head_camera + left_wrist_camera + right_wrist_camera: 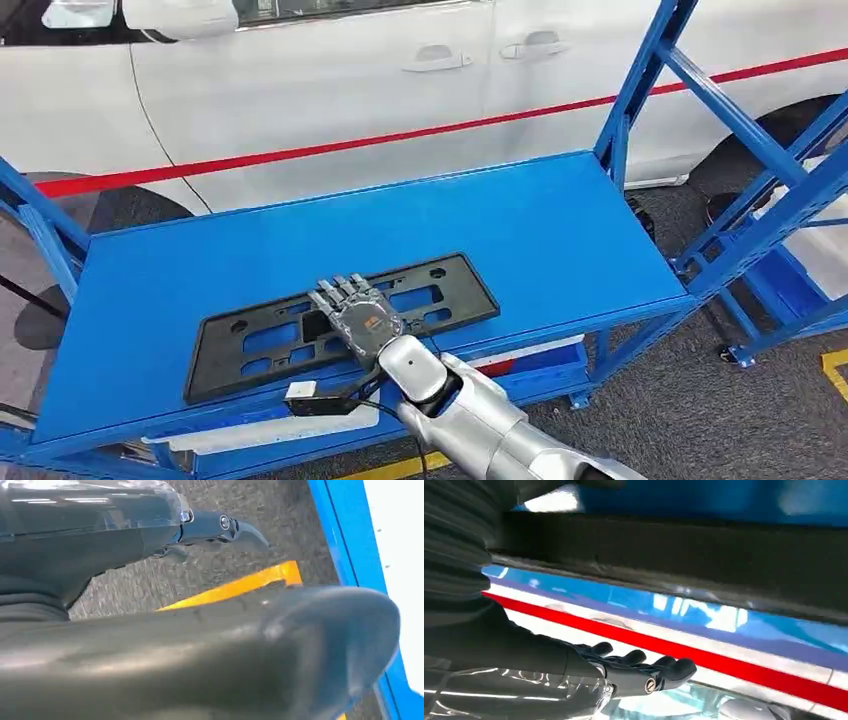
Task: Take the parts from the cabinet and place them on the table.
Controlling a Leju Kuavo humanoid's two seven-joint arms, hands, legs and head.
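On the table: the blue table (560, 215) carries a flat black part (250, 345) near its front edge, lying lengthwise.
Right hand: the right hand (358, 312) lies palm-down across the part's middle, fingers stretched forward together; whether it grips the part, I cannot tell.
Left hand: the left hand (220, 527) hangs over grey floor with a yellow line (240, 584), holding nothing.
Beyond: a white car (400, 90) with a red stripe.

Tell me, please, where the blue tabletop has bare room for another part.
The blue metal tabletop is bare along its far strip toward the white car and on its right end by the blue upright. The near middle is crowded: the flat black plastic plate holder lies there with the right hand on it.
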